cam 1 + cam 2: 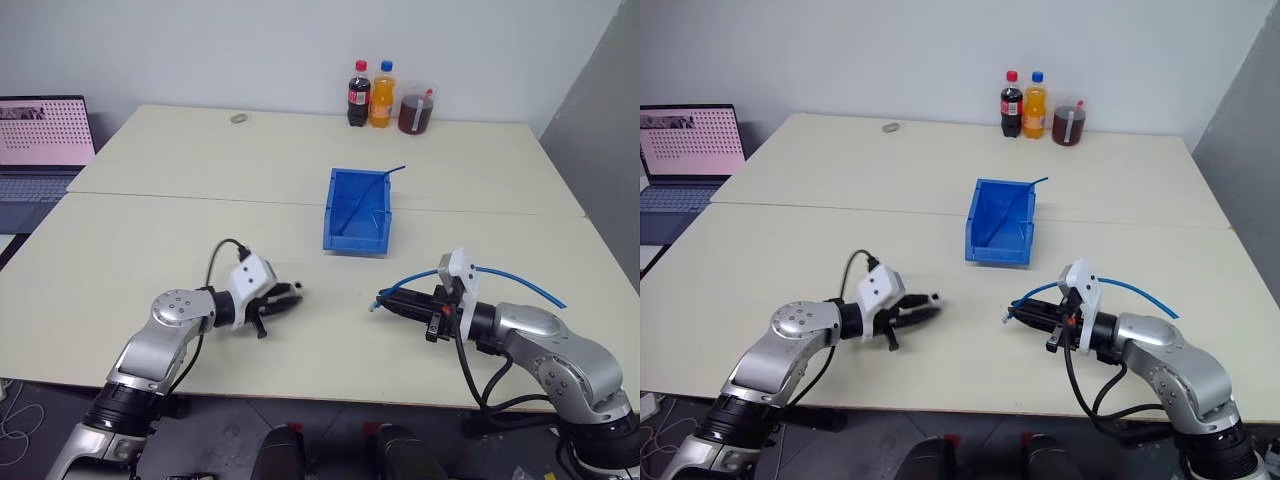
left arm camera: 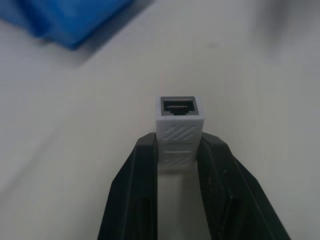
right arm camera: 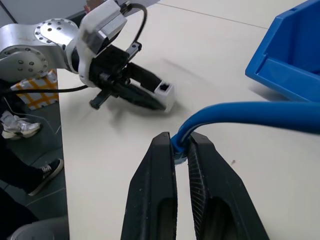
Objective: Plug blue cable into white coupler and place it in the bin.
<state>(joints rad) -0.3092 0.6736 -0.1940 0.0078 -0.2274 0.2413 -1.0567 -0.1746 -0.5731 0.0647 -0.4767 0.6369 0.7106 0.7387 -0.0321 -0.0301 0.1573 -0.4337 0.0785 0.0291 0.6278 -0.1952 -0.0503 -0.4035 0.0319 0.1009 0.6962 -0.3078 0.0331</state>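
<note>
The left gripper is low over the table. Its two black fingers squeeze the white coupler between them. The little white block sticks out past the fingertips, and its dark hole faces mostly up.

A short way across from it is the right gripper. Its fingers are pressed together on the blue cable, close to one end. That end points at the coupler. The rest of the cable bends up and back over the right arm.

The bin sits past both grippers, near the gap between them, with a thin blue strand leaning inside.

The plug and the hole are still apart. If they do not line up, I think the plug could hit the coupler's edge. That push could make the bendy cable fold or knock the coupler crooked in the fingers.
</note>
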